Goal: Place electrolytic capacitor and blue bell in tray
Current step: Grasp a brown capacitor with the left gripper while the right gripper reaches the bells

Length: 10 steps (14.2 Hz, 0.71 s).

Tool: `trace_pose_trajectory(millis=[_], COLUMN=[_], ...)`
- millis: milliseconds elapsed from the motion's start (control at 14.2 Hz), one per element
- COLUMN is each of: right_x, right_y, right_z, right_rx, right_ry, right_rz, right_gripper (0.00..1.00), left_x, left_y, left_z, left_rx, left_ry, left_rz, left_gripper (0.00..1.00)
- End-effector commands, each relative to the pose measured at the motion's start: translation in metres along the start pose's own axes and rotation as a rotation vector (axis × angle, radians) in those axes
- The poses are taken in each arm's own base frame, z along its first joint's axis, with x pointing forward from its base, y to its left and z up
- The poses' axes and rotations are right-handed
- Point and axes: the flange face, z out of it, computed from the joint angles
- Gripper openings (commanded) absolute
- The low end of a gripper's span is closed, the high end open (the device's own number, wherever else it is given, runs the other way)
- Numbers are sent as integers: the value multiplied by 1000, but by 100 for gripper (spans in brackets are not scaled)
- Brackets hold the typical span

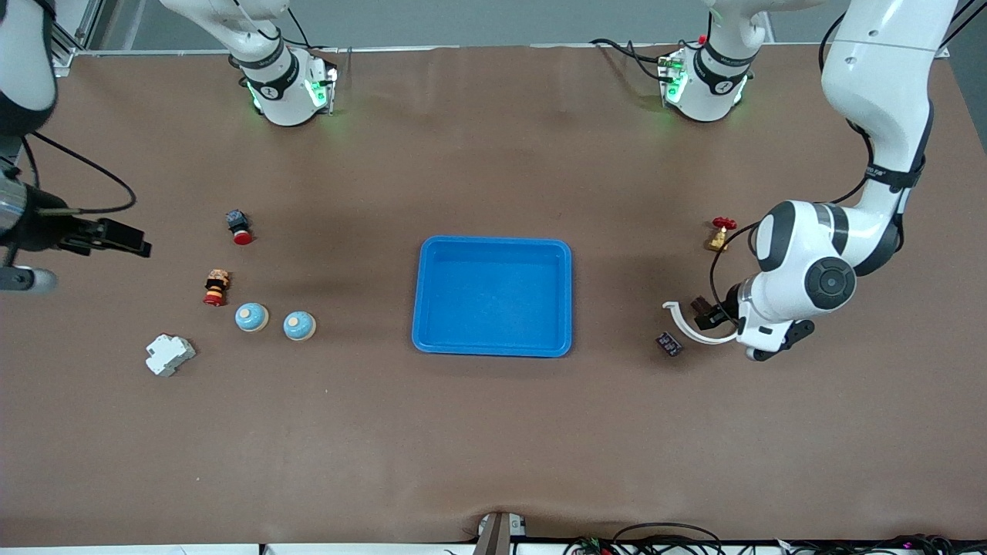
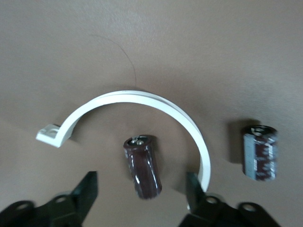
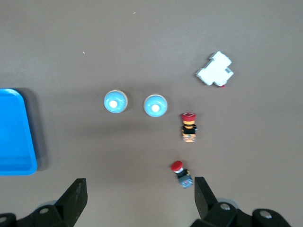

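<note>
A brown table holds a bright blue tray at its middle, with nothing in it. Toward the left arm's end of the table, the left gripper sits low over a dark brown electrolytic capacitor, a short cylinder lying on its side. The capacitor lies directly between the two black fingers, inside the arc of a white curved plastic clip. Its long axis runs along the fingers' own direction, across the line on which the jaws close, so they would meet its rounded sides. The jaws stand partly open, with a gap on each side of the capacitor, and nothing is gripped yet. One finger is very close to the end of the white clip. A second capacitor lies just outside the clip, nearer the front camera.

Toward the right arm's end of the table lie two blue bells, side by side. The right gripper moves high above that end, jaws wide open and empty. The left arm is much the nearer to the capacitor, the right arm to the bells.
</note>
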Motion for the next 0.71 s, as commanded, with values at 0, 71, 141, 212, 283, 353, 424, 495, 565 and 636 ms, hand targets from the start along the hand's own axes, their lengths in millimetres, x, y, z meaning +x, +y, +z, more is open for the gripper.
trace_pose_trajectory(millis=[0, 71, 141, 212, 283, 353, 424, 495, 565, 636], right_x=[1, 2, 4, 4, 5, 5, 5, 5, 7, 9], right_y=[-40, -45, -47, -51, -55, -57, -62, -65, -64, -66], right_z=[28, 37, 49, 64, 76, 88, 97, 107, 119, 130], right_rx=[-7, -6, -5, -4, -2, -1, 0, 1, 2, 3], right_ry=[9, 14, 23, 32, 42, 53, 63, 70, 69, 69], right_rz=[50, 42, 40, 34, 30, 26, 18, 13, 16, 14], right_gripper=[100, 100, 100, 100, 100, 100, 100, 100, 100, 100], left_x=[-9, -11, -13, -12, -12, -12, -12, -12, -12, -11], left_y=[-6, -9, -9, -10, -9, -9, -9, -9, -10, -10], left_z=[7, 13, 15, 17, 17, 21, 24, 25, 27, 32], left_rx=[-11, -2, -2, -1, -5, -7, -5, -4, -3, 1], left_ry=[14, 8, 10, 7, 13, 12, 10, 10, 8, 1], left_rz=[-11, -6, -5, -8, -6, -6, -6, -3, -4, -5], left_gripper=[72, 72, 71, 71, 69, 68, 68, 65, 62, 62])
